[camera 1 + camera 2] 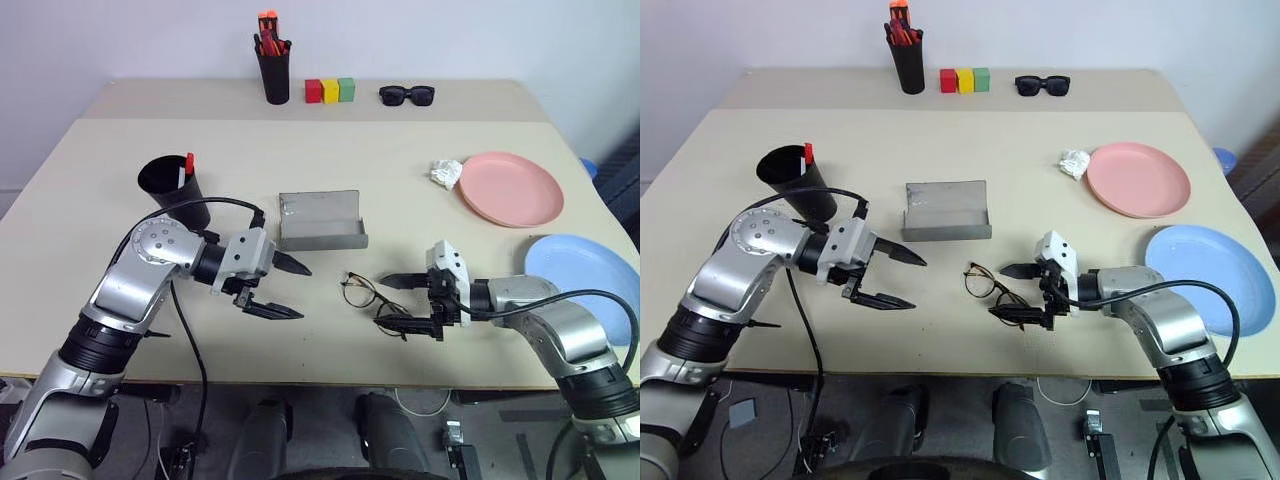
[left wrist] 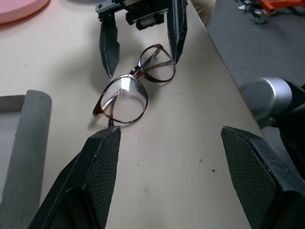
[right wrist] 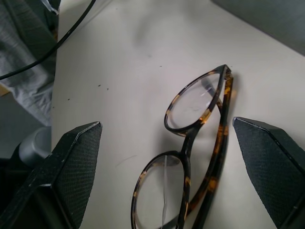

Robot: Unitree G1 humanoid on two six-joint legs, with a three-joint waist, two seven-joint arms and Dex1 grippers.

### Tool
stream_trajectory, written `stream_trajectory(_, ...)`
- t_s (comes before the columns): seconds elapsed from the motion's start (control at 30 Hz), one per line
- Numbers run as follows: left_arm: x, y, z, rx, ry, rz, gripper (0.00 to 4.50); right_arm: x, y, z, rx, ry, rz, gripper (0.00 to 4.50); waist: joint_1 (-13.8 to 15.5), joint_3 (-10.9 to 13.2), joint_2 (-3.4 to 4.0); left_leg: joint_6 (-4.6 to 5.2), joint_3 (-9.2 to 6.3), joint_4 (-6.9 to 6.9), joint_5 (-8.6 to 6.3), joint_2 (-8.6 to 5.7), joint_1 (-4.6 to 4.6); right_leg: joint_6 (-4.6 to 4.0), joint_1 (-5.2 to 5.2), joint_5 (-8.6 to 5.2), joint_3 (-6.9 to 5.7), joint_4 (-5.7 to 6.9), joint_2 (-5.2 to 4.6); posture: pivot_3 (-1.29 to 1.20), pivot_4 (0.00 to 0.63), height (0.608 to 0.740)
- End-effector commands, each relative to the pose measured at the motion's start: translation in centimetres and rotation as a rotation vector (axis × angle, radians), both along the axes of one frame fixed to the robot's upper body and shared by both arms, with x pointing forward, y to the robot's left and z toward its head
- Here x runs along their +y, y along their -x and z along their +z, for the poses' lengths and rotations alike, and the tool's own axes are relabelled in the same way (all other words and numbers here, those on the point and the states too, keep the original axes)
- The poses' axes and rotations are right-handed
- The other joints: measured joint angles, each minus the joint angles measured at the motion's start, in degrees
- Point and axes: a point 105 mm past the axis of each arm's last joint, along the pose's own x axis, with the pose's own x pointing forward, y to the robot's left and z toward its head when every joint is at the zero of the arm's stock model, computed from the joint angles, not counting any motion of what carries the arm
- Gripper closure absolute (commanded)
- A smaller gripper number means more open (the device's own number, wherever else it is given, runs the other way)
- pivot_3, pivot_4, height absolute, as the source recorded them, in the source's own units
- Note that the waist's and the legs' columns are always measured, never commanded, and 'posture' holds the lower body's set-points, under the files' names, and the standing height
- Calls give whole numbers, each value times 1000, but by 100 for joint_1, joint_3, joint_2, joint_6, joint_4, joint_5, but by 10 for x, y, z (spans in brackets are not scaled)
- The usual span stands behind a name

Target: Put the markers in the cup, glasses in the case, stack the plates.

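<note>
While the glasses [image 1: 368, 297] lie on the table [image 1: 420, 170] between both grippers, the right gripper [image 1: 398, 301] is nearer, with its fingers spread wide on either side of them. Across from it, the left gripper [image 1: 290, 290] is spread too and holds nothing. Just behind the glasses, the grey case [image 1: 320, 221] sits open and empty. One red-capped marker [image 1: 188, 166] stands in the cup [image 1: 172, 190].

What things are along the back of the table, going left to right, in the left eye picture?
Pen holder → red block → yellow block → green block → sunglasses.
</note>
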Motion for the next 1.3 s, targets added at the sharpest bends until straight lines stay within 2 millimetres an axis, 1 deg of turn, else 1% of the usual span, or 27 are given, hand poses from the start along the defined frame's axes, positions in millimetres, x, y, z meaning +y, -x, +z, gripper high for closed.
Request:
stream_trajectory(0.03,-3,4,6,-48,4,-13,1096,2,1,10,1,24,36,0,-3,0,0,0,0,1,0,0,0,0,0,0,0,-1,0,0,150,740)
stream_trajectory(0.47,-8,6,4,-50,24,-5,1096,4,6,15,60,61,85,0,-11,0,0,0,0,-1,0,0,1,0,0,0,-1,-1,0,0,150,740)
stream_trajectory(0.6,-7,5,2,-52,23,1,1096,8,7,16,67,54,97,0,-13,0,0,0,0,-1,0,0,1,0,0,0,-1,-1,0,0,150,740)
stream_trajectory(0.93,-9,6,2,-58,33,10,1096,17,12,10,100,56,148,0,-11,0,0,1,0,-1,0,0,0,1,-1,0,-1,-1,0,0,150,740)
stream_trajectory(1.13,-9,5,3,-64,35,22,1096,22,11,6,105,56,163,0,-15,0,0,1,0,-2,0,0,0,1,-1,0,-1,-1,0,0,150,740)
stream_trajectory(1.23,-9,5,3,-65,36,25,1002,23,11,5,106,56,166,850,-12,0,0,0,0,-2,0,0,0,1,-1,0,-1,-2,0,0,150,740)
stream_trajectory(1.3,-9,5,3,-66,38,30,1002,23,9,4,100,56,166,1880,-11,0,0,0,0,-2,0,0,0,1,-1,0,-1,-2,0,0,150,740)
